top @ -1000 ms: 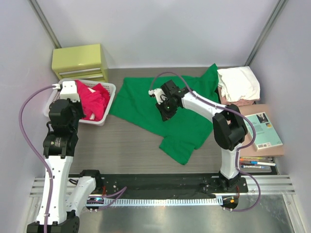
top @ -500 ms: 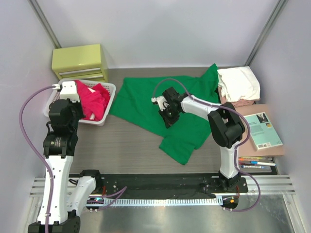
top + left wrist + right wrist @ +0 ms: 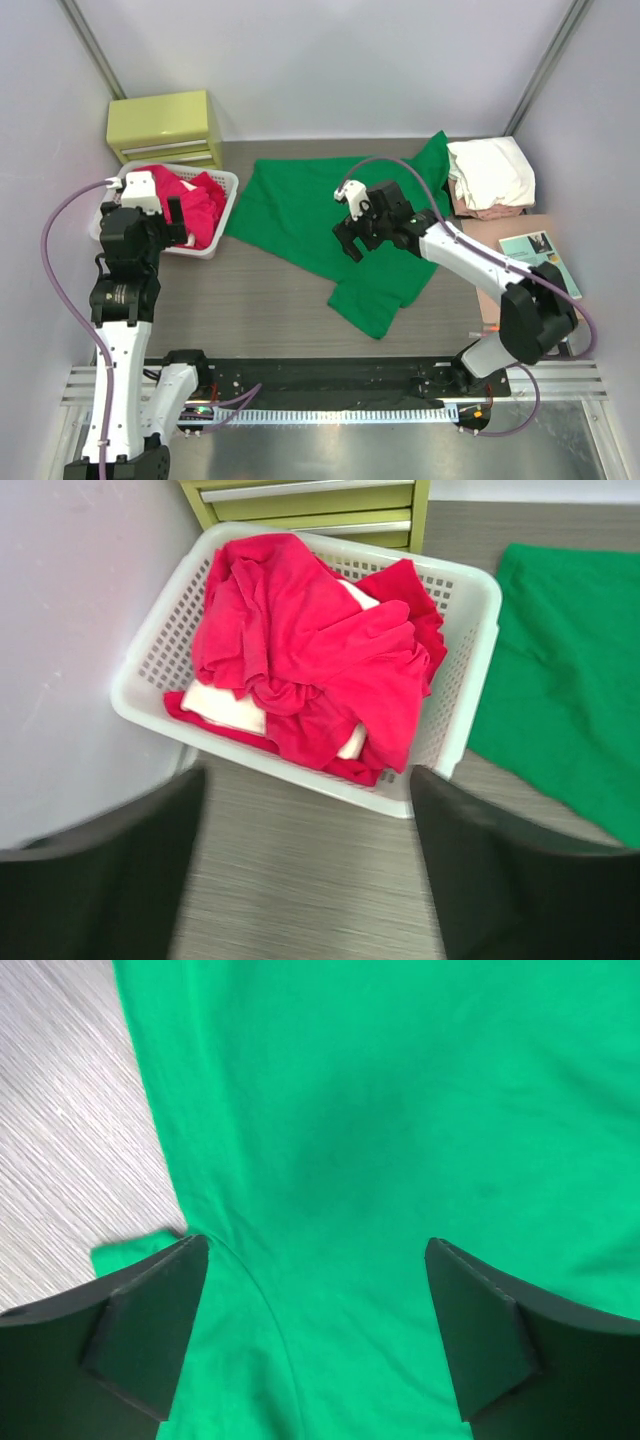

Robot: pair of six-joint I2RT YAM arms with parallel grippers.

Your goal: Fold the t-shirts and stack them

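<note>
Top external view tells me most of the job is ahead. A small pile sits by the counter's (image 3: 270,300) far right corner, a white t-shirt (image 3: 488,170) on top and a pale pink one (image 3: 482,212) showing beneath it. That looks like the finished part of the stack, though I cannot tell how neatly it is folded.

The green t-shirt (image 3: 310,205) lies opened out and unfolded across the middle of the counter, one sleeve reaching the far edge and the other pointing toward the near edge. The red t-shirts (image 3: 310,660) are heaped in the white basket (image 3: 470,610) at the far left corner, with some white cloth tucked among them. So I judge one shirt is laid out awaiting its folds and a basketful is not yet touched.

My right end effector (image 3: 315,1248) hangs over the green t-shirt's middle, near its left edge. Its jaws are spread wide and nothing is between them — the right wrist view shows plain cloth below, with a seam curving past the left finger.

My left end effector (image 3: 308,780) is also wide apart and empty. It is poised above the near rim of the basket, with the red heap just beyond its fingers — not in contact, as far as I can see.
</note>
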